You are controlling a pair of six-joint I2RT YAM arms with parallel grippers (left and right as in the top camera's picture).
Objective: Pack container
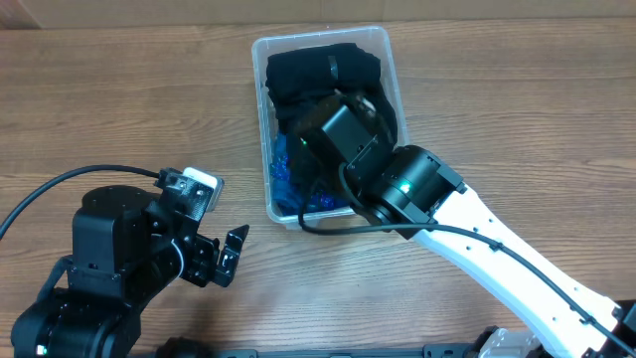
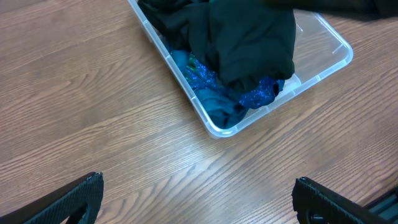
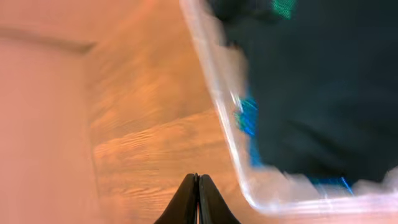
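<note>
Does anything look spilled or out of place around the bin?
Nothing has spilled onto the table. Only the black cloth looks untidy, bunched high over the blue fabric inside the container.

Left arm (image 1: pixel 104 249) – I see it folded low, well off the container's (image 1: pixel 320 37) left side | left gripper (image 1: pixel 227 255) fingers spread wide, nothing between | right arm (image 1: pixel 497 254) reaches in at a slant, wrist above the container | right gripper (image 3: pixel 198 198) – fingers pressed together, nothing pinched, tips well above the container

Clear container (image 1: pixel 390 60) — holding dark cloth
</note>
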